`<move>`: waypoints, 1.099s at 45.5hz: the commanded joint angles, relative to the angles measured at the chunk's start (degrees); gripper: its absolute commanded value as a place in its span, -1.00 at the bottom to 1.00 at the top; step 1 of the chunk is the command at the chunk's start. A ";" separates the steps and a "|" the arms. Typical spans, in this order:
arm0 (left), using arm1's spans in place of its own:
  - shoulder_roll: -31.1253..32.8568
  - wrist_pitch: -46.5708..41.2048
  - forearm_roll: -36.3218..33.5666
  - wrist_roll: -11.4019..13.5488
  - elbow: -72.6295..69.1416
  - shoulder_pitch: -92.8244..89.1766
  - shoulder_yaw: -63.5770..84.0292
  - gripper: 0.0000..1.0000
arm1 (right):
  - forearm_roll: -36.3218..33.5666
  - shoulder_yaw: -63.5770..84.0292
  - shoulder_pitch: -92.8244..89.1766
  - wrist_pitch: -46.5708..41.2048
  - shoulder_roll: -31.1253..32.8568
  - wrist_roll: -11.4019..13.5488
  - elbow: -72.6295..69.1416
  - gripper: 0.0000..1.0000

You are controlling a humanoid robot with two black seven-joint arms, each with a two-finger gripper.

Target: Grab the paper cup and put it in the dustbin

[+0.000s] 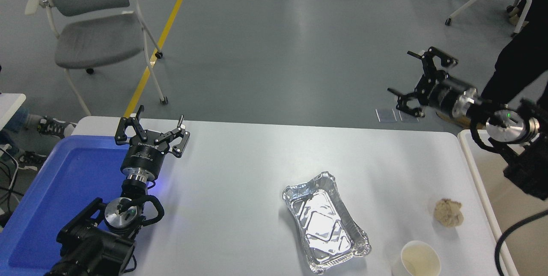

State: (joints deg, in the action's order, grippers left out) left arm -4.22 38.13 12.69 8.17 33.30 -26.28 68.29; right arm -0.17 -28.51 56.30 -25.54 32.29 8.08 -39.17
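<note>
Reading the scene from my station, I judge the task to be at its very start: the paper cup stands upright on the white surface at the near edge, toward the right, untouched, with its cream inside facing up. Just to its left lies the foil tray, close to the cup but seemingly not touching it, and a crumpled paper ball sits a little beyond it to the right. My right claw hangs high beyond the far right corner of the surface, over the floor, released, with its fingers spread and nothing between them; it is well apart from the cup. My left claw is parked at the lower left beside the blue tray, also spread and empty. The dustbin shows only as a pale rim and wall along the right edge, partly hidden by my right arm. The next move, as I see it, calls for bringing the right claw back toward me and down, lining it over the cup's rim or around its wall while staying clear of the foil tray and the paper ball. A thin paper wall will likely crush if I clench hard, so I would close gently.
</note>
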 commanded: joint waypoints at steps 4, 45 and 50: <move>0.00 0.10 -0.04 0.00 0.01 0.00 0.00 0.98 | 3.51 34.73 23.39 2.08 13.84 -0.35 -15.31 1.00; 0.00 0.02 -0.04 0.00 0.01 0.00 0.01 0.98 | 15.82 103.04 93.19 -3.19 9.11 -4.21 -60.83 1.00; 0.00 0.02 -0.04 0.00 0.01 0.00 0.01 0.98 | 15.82 103.57 95.39 -6.88 7.08 -4.22 -60.83 1.00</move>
State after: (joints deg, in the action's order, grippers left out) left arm -4.22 38.15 12.65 8.17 33.31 -26.28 68.29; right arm 14.75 67.54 141.49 -26.86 44.77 4.97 -95.80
